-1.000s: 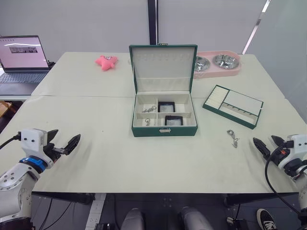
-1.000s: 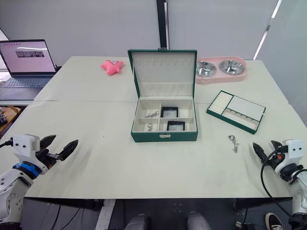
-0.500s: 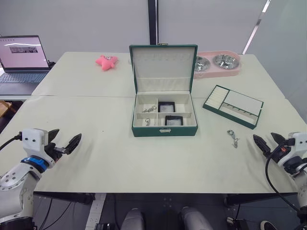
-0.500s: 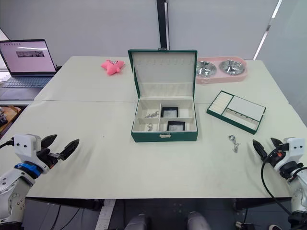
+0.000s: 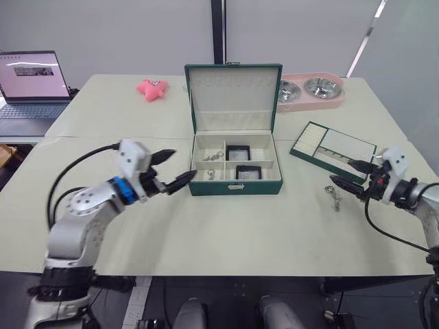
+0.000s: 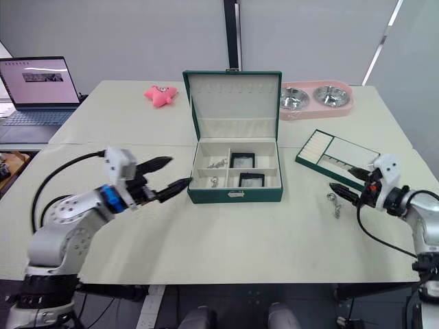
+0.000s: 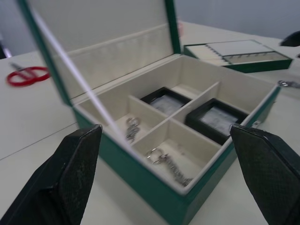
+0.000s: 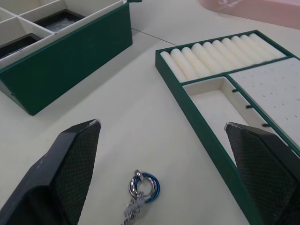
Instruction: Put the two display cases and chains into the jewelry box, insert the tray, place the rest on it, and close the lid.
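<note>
Moving fast well above the surface (image 5: 226, 233) at centre-left of the frame, the left claw (image 5: 175, 169) has its fingers spread apart, empty, pointing at the jewelry box (image 5: 235, 186) from just beside its left front corner. At right, the right claw (image 5: 351, 177) is also spread and empty, near a loose chain (image 5: 334, 197) lying on the surface. The box sits mid-frame with its lid (image 5: 234, 97) upright; two display cases (image 5: 239, 152) occupy the right compartments and more chains (image 5: 212, 157) the left ones. The tray (image 5: 333, 151) lies right of the box, apart from it. Farther back are a pink pet feeder (image 5: 312, 90), a pink star toy (image 5: 152, 88) and, upper left, a laptop (image 5: 29, 89).
</note>
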Robot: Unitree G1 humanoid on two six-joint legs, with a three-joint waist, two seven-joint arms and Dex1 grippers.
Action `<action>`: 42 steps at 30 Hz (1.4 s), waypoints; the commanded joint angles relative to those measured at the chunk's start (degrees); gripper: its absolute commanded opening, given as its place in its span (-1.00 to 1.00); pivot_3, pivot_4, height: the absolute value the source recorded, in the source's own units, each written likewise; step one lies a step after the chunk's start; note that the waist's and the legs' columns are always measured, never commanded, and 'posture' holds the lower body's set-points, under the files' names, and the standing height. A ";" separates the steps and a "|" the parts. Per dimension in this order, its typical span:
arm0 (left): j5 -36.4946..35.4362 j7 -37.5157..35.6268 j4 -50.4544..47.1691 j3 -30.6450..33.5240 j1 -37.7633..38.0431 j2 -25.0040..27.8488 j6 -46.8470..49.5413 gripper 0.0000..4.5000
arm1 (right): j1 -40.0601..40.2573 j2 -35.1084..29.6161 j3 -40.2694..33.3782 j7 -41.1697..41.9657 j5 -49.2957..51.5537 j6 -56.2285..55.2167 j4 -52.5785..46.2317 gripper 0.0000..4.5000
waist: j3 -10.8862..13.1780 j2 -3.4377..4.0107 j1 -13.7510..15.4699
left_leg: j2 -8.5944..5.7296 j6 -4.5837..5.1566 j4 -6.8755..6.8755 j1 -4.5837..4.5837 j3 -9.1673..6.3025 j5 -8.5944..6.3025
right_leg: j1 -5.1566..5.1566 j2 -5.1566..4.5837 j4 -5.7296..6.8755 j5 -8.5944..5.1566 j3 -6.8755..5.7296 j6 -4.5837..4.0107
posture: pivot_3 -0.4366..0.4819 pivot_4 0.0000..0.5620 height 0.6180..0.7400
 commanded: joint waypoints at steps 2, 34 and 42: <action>-0.01 -2.40 -3.19 -6.06 -4.41 -3.35 0.41 1.00 | -7.92 -0.47 3.54 2.96 -4.31 -4.39 8.66 1.00 | 0.00 0.00 0.05 | -0.01 0.00 0.00 -0.04 0.01 0.00 | -0.02 -0.01 -0.02 0.00 0.00 0.00 | -0.05 -0.47 1.00; 14.43 5.37 4.36 -18.83 -9.25 -25.11 -9.04 1.00 | -29.17 6.42 8.72 -0.83 -18.75 -21.46 48.54 0.14 | 0.00 0.00 0.02 | -0.01 -0.23 0.04 -0.03 0.14 0.13 | 0.01 -0.04 -0.04 0.00 0.05 0.00 | -0.05 -0.47 1.00; 14.35 5.29 4.76 -18.22 -9.85 -25.32 -9.19 1.00 | -29.37 6.46 8.41 -1.60 -18.88 -21.85 48.97 -0.71 | 0.00 0.00 0.03 | -0.01 -0.23 0.04 -0.03 0.13 0.13 | 0.02 -0.04 -0.04 0.00 0.04 0.00 | -0.05 -0.47 1.00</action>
